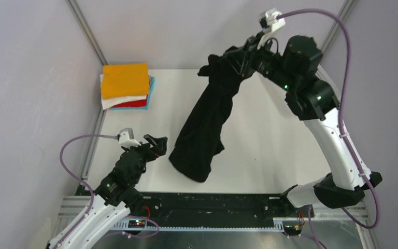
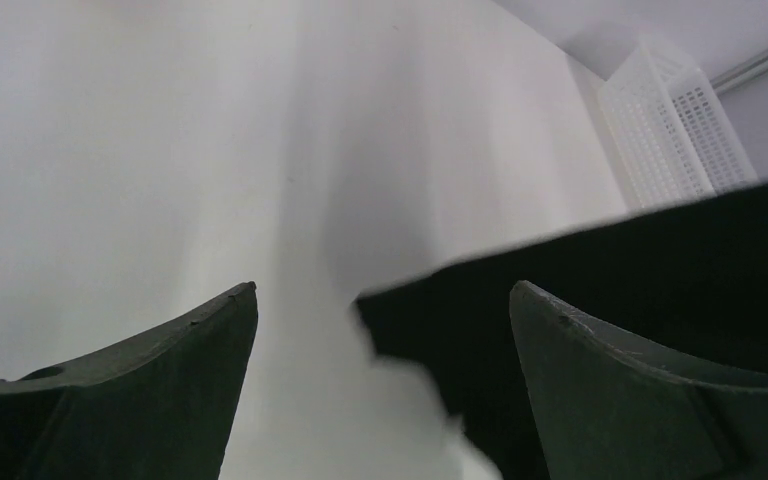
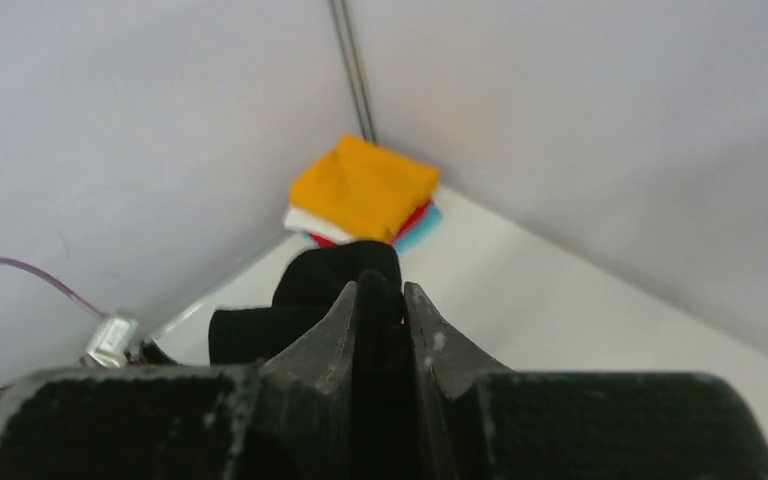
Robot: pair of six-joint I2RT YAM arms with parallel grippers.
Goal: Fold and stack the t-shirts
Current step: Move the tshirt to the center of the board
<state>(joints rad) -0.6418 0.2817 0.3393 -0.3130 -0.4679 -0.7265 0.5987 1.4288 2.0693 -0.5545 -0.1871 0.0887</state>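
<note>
Black tee (image 1: 207, 124) hangs lengthwise from the right hand (image 1: 231, 58), which is clamped on a bunched upper edge and raised high, probably so the cloth drops straight. Its lower end reaches toward the tabletop's front edge. The left hand (image 1: 157, 146) hovers low just beside that end, spread wide and empty, likely placed to catch a hem. The folded stack (image 1: 126, 85), orange on top, sits well apart in the far left corner.

The left arm (image 1: 124, 174) and right arm (image 1: 331, 140) share one build: glossy white lower links and matte black upper joints dotted with small green lights. A lilac cable (image 1: 316, 10) loops to a small white camera block (image 1: 270, 18) at each wrist. The left claw (image 2: 385, 290) and right claw (image 3: 380, 285) have tapered black fingers with pale scuffs.
</note>
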